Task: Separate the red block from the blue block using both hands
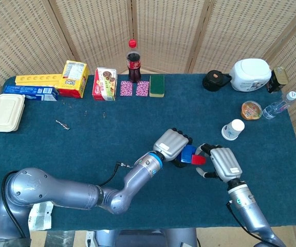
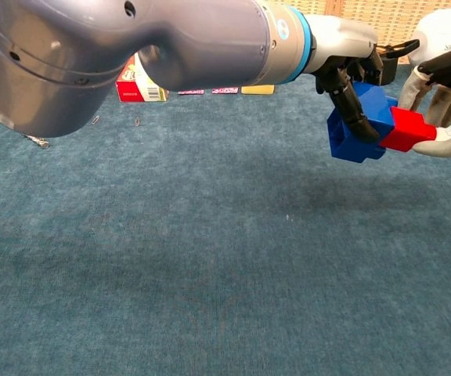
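Red block joined to blue block, left hand gripping blue, right hand at 3 o'clock, fingers open around red, above bench
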{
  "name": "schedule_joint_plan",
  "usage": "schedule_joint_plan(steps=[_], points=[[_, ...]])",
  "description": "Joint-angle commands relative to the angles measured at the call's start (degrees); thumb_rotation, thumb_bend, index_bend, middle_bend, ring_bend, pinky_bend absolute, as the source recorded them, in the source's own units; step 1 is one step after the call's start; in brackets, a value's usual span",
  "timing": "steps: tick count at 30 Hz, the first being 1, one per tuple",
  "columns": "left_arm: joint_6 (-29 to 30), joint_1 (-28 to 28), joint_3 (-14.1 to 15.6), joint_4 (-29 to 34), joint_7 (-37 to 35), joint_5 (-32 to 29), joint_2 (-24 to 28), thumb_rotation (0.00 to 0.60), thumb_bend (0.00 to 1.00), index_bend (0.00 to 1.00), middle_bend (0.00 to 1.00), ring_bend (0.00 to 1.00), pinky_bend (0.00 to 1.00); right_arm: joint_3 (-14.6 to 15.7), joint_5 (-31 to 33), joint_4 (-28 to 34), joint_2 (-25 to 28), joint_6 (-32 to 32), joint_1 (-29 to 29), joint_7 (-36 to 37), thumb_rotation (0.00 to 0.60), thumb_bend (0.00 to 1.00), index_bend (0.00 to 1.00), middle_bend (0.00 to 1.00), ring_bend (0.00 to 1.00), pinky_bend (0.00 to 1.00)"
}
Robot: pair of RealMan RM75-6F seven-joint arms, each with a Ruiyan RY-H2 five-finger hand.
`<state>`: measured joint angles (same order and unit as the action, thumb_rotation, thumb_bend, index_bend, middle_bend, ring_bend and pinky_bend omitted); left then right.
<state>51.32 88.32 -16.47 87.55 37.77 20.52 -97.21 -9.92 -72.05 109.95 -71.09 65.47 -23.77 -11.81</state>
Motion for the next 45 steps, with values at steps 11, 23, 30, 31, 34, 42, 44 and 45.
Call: schedule_joint_plan(steps=[11, 23, 30, 31, 34, 42, 44, 45], points=[[-0.3, -0.5, 0.3, 0.1, 0.0, 0.0, 0.2, 0.429, 0.33, 0.49, 0.39, 0.30, 0.27, -0.7, 4.3, 0.7, -1.1, 0.0, -1.2, -2.1, 0.600, 0.35, 0.54, 0.45, 0.52, 0.44], [-0.2, -1.6, 0.6, 0.0, -0.9, 2.3, 0.2, 0.434, 0.33, 0.49, 0.39, 0.30, 0.27, 0.0, 5.1, 0.6, -0.2, 0.1, -1.2, -1.9, 0.598, 0.36, 0.55, 0.46, 0.54, 0.44], [-0.6, -2.9, 0.7, 0.3, -2.4, 4.4, 0.9, 0.429, 0.33, 0.49, 0.39, 0.30, 0.27, 0.6, 5.7, 0.0, 0.2, 0.0, -1.1, -2.0, 0.599, 0.36, 0.55, 0.46, 0.54, 0.44], [-0.6, -3.3, 0.8, 0.5, -2.8, 4.8, 1.2, 0.430, 0.33, 0.49, 0.39, 0.30, 0.27, 0.8, 5.8, -0.2, 0.4, 0.0, -1.0, -2.0, 0.600, 0.36, 0.55, 0.46, 0.53, 0.44], [-0.6, -4.4, 1.3, 1.5, -3.6, 6.0, 2.1, 0.432, 0.33, 0.49, 0.39, 0.30, 0.27, 1.1, 6.0, -0.8, 0.6, -0.2, -1.0, -1.9, 0.600, 0.36, 0.55, 0.46, 0.53, 0.44], [2.2, -8.5, 3.9, 6.2, -4.7, 10.5, 6.3, 0.426, 0.33, 0.49, 0.39, 0.30, 0.27, 2.7, 6.7, -4.0, -0.7, -2.9, -1.9, -2.4, 0.600, 0.36, 0.52, 0.44, 0.49, 0.41], [3.1, -9.6, 4.6, 7.4, -4.8, 11.4, 7.5, 0.430, 0.33, 0.49, 0.39, 0.30, 0.27, 2.9, 7.1, -5.2, -1.4, -3.7, -2.3, -2.9, 0.599, 0.36, 0.51, 0.43, 0.48, 0.40], [3.5, -10.2, 4.9, 8.1, -4.9, 11.9, 8.1, 0.432, 0.33, 0.49, 0.39, 0.30, 0.27, 3.0, 7.4, -5.8, -1.8, -4.1, -2.6, -3.2, 0.599, 0.36, 0.51, 0.42, 0.47, 0.39]])
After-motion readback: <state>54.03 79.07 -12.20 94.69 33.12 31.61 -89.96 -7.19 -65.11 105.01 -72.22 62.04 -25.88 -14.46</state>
